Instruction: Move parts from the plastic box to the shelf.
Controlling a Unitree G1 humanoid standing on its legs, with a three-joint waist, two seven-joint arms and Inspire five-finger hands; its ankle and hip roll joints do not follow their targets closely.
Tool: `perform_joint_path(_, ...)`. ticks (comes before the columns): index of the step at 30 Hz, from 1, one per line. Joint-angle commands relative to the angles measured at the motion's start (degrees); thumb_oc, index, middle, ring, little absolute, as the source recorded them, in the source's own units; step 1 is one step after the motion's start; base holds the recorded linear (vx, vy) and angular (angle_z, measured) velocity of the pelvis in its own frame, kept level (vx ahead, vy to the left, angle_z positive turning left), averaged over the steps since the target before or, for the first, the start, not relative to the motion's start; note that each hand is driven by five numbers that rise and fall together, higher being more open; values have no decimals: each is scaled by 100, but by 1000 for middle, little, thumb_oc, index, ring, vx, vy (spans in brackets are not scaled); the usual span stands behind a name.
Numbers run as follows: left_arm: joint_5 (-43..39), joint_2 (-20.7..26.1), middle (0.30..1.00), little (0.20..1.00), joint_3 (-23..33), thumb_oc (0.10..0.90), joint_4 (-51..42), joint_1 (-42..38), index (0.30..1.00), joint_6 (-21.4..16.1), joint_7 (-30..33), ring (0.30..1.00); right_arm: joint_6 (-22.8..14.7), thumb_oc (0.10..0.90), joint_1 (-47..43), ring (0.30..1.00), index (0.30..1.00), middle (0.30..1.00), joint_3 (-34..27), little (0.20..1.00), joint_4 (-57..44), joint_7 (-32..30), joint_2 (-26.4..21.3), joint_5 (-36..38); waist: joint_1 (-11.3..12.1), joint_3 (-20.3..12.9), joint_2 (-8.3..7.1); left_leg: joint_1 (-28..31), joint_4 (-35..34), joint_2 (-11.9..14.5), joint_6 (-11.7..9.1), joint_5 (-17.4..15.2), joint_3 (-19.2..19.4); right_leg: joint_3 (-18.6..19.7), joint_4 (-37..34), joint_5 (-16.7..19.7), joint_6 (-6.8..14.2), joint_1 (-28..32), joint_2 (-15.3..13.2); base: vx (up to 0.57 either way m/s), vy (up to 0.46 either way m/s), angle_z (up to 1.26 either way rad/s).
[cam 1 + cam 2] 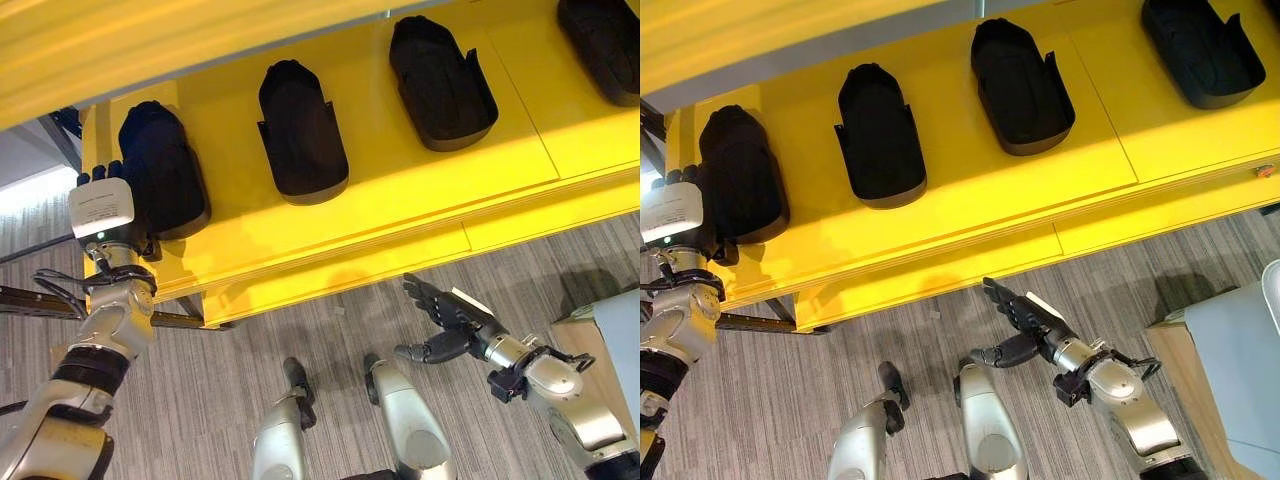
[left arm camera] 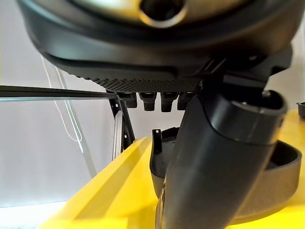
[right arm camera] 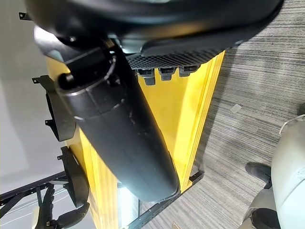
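Five black, matte moulded parts lie spaced along the glossy yellow shelf (image 1: 420,190). We see the left robot hand (image 1: 105,195) at the shelf's left end, against the leftmost part (image 1: 160,170); whether it grips the part we cannot tell. The right robot hand (image 1: 445,320) hangs empty, fingers spread, over grey striped carpet (image 1: 300,330) below the shelf's front edge.

Grey striped carpet (image 1: 330,390) covers the floor under and in front of the yellow unit. Light wooden surface (image 1: 585,350) at the right edge, with a pale blue-grey panel (image 1: 1240,350) lying over its far side. Dark metal bar (image 1: 30,298) runs along the floor at the left. Pale wall (image 2: 43,143) at the left, thin white cord (image 2: 71,119) hanging against it.
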Motion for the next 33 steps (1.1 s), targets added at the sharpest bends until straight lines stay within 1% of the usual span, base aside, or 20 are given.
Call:
perform_joint_path(1, -20, 198, 1000, 1000, 189, 900, 29, -452, 1000, 300, 410, 1000, -357, 900, -359, 1000, 1000, 1000, -14, 1000, -631, 61, 19, 445, -99, -439, -184, 40, 482, 91, 157, -580, -126, -380, -200, 128, 166, 160, -458, 0, 0, 0)
perform_joint_path(5, 23, 221, 1000, 1000, 194, 900, -29, -458, 1000, 413, 388, 1000, -334, 900, -356, 1000, 1000, 1000, -29, 1000, -646, 63, 12, 451, -98, -434, -182, 42, 488, 86, 157, -585, -134, -383, -178, 113, 163, 156, -464, 0, 0, 0)
perform_joint_path(10, -10, 211, 1000, 1000, 177, 900, 3, -474, 1000, 411, 423, 1000, -317, 900, -358, 1000, 1000, 1000, -11, 1000, -665, 48, 23, 450, -96, -438, -179, 42, 501, 91, 158, -596, -139, -384, -168, 99, 159, 166, -470, 0, 0, 0)
perform_joint_path(12, 26, 206, 1000, 1000, 164, 900, -34, -483, 1000, 476, 365, 1000, -340, 900, -385, 1000, 1000, 1000, 28, 1000, -633, 10, 41, 440, -90, -440, -179, 45, 483, 91, 155, -588, -145, -389, -186, 104, 162, 175, -457, 0, 0, 0)
perform_joint_path(18, -19, 190, 1000, 1000, 150, 900, 8, -508, 1000, 441, 433, 1000, -323, 900, -399, 1000, 1000, 1000, 26, 1000, -638, -11, 13, 463, -103, -431, -188, 43, 493, 102, 157, -598, -124, -382, -166, 97, 157, 150, -457, 0, 0, 0)
perform_joint_path(21, -9, 175, 1000, 1000, 146, 900, -37, -509, 1000, 486, 435, 1000, -329, 900, -380, 1000, 1000, 1000, 9, 1000, -640, 29, 8, 442, -113, -439, -187, 46, 493, 92, 159, -601, -126, -375, -175, 93, 154, 164, -457, 0, 0, 0)
perform_joint_path(27, -114, 217, 1000, 1000, 29, 900, 114, -737, 1000, 370, 474, 1000, -363, 900, -400, 1000, 1000, 1000, 49, 1000, -625, 20, -25, 468, -145, -450, -188, 68, 459, 104, 151, -582, -99, -364, -207, 116, 168, 178, -452, 0, 0, 0)
perform_joint_path(33, -52, 181, 1000, 1000, -50, 900, 34, -907, 1000, 532, 432, 1000, -310, 900, -430, 1000, 1000, 1000, 22, 1000, -649, 16, -49, 478, -172, -431, -192, 94, 435, 108, 149, -573, -81, -343, -252, 134, 168, 205, -445, 0, 0, 0)
